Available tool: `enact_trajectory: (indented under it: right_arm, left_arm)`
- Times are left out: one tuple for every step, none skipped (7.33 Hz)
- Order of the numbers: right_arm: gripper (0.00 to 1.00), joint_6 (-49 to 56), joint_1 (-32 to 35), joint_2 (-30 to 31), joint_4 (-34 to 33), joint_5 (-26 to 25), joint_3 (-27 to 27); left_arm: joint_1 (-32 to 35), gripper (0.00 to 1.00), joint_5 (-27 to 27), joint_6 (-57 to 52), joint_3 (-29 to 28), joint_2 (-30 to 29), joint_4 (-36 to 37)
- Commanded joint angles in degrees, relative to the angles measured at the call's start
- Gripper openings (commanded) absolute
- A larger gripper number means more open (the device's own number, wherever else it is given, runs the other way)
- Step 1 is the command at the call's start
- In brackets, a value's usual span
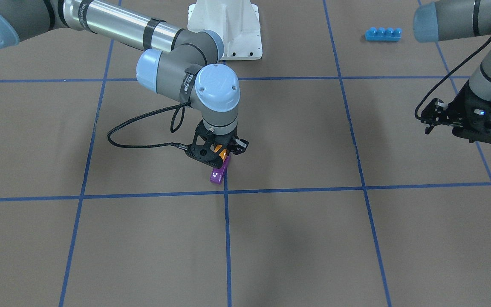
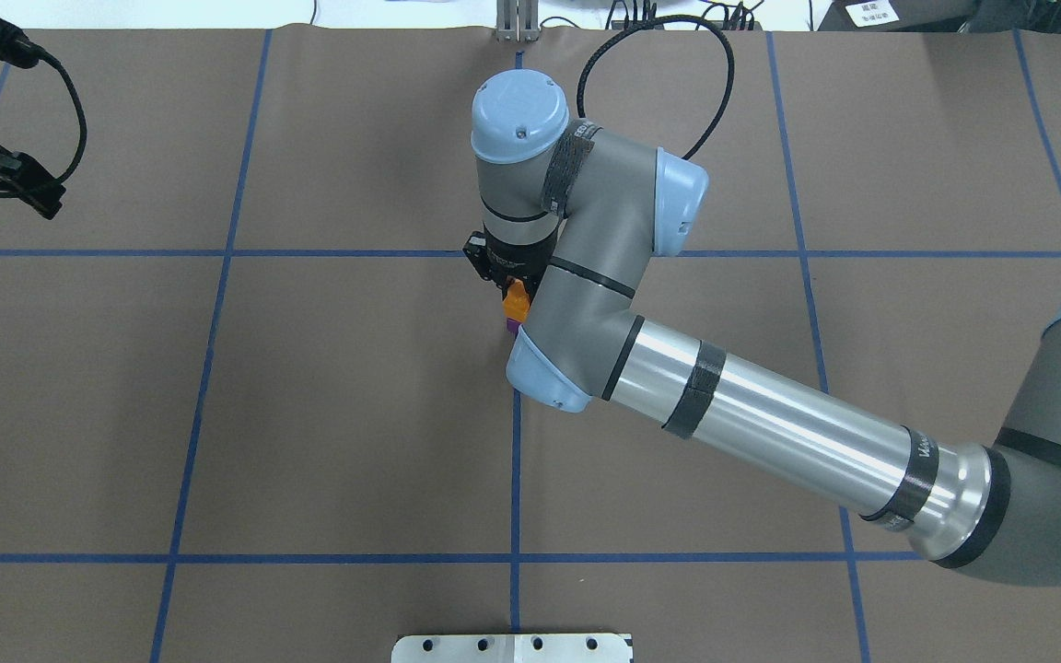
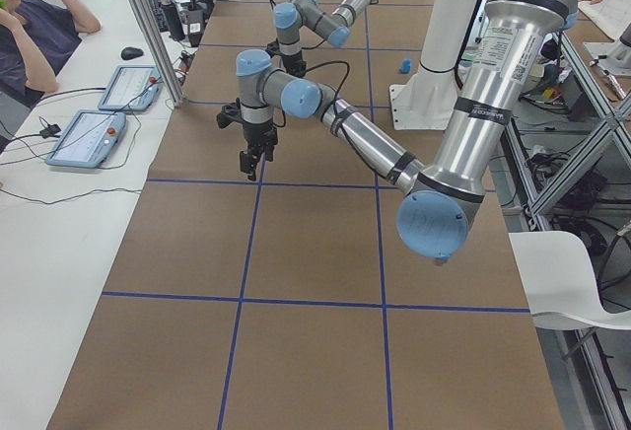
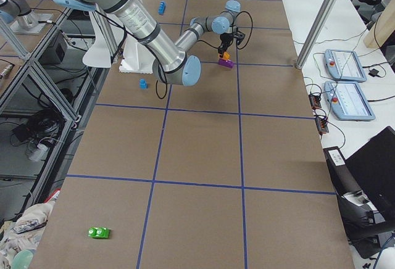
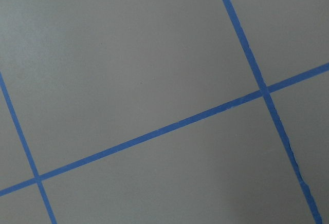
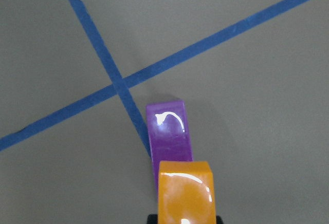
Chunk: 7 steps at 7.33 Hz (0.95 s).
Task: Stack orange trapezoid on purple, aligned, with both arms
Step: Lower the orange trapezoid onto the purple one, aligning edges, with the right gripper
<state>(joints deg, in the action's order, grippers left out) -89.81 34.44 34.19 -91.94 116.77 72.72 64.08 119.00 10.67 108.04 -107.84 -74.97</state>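
Note:
My right gripper (image 1: 223, 154) is shut on the orange trapezoid (image 1: 220, 150) and holds it upright at the table's middle. The purple brick (image 1: 219, 172) lies on the brown table by a crossing of blue tape lines. In the right wrist view the orange trapezoid (image 6: 185, 193) covers the near end of the purple brick (image 6: 167, 131). I cannot tell if they touch. Both also show in the overhead view, orange (image 2: 517, 296) over purple (image 2: 512, 323). My left gripper (image 3: 251, 162) hangs open and empty above the table, far off to the robot's left (image 1: 486, 135).
A long blue four-stud brick (image 1: 382, 33) lies near the white base pedestal (image 1: 226, 30). A small blue brick (image 4: 143, 84) lies beside the pedestal. A green brick (image 4: 99, 232) lies at the table's far right end. Operators sit along the far side.

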Motion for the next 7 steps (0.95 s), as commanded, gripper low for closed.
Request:
enact_trajectory:
  right_arm:
    - [0.00,0.1,-0.2,0.0,0.0,-0.7,0.0]
    - [0.00,0.2,-0.2,0.0,0.0,-0.7,0.0]
    - [0.00,0.3,-0.3,0.5,1.8,-0.7,-0.1]
    - [0.00,0.2,-0.5,1.9,5.5,-1.0,-0.2]
    - [0.00,0.2,-0.6,2.0,6.1,-1.1,-0.4]
    - [0.00,0.2,-0.8,2.0,6.2,-1.1,-0.5]
    - [0.00,0.2,-0.8,2.0,6.2,-1.2,-0.5]
  left_arm:
    - [0.0,1.00,0.0,0.1,0.1,0.0,0.0]
    - [0.0,1.00,0.0,0.1,0.1,0.0,0.0]
    - [0.0,1.00,0.0,0.1,0.0,0.0,0.0]
    - [0.0,1.00,0.0,0.1,0.0,0.0,0.0]
    - [0.0,1.00,-0.1,0.1,0.0,0.0,0.0]
    - [0.0,1.00,-0.1,0.0,0.0,0.0,0.0]
    - [0.0,1.00,-0.1,0.1,0.0,0.0,0.0]
